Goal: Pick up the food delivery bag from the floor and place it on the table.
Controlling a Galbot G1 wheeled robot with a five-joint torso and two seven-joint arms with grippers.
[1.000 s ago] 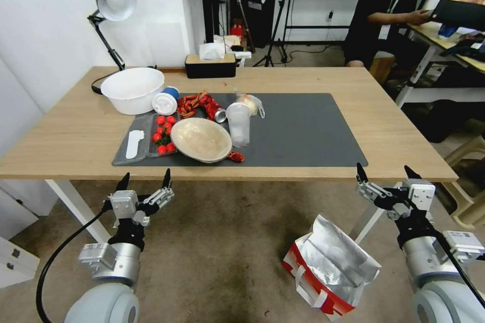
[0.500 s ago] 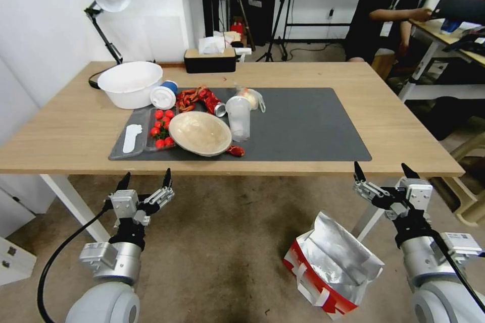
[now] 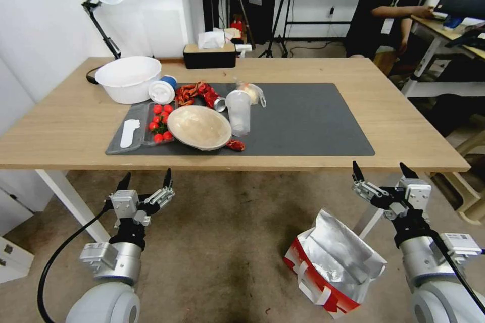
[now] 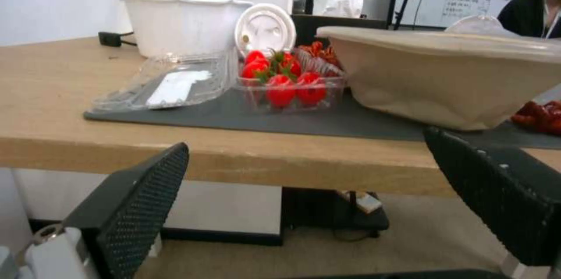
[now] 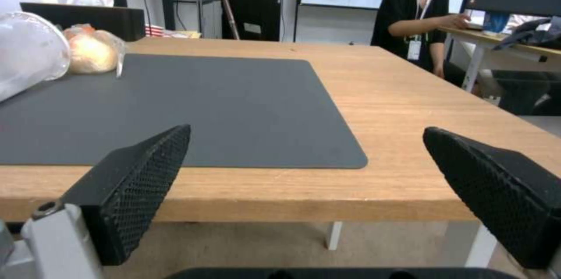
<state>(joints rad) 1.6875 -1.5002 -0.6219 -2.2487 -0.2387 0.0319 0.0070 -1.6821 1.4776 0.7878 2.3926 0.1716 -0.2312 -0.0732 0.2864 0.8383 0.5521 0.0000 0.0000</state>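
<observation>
Food delivery bag [image 3: 331, 267] lies tilted on floor [image 3: 227, 242], mouth open, foil lining visible, near table leg, below right front edge of table [image 3: 404, 131]. Right gripper [image 3: 380, 174] hangs above bag, apart from it, fingers wide, holding nothing. Left gripper [image 3: 145, 180] before table edge, fingers wide too. Left wrist view shows tomato box [image 4: 286, 84] and beige bowl [image 4: 450, 82]; right wrist view shows bare dark mat [image 5: 175, 108].

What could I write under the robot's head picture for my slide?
Two open claws, left and right, wait below the table while the food bag sits on the floor.
</observation>
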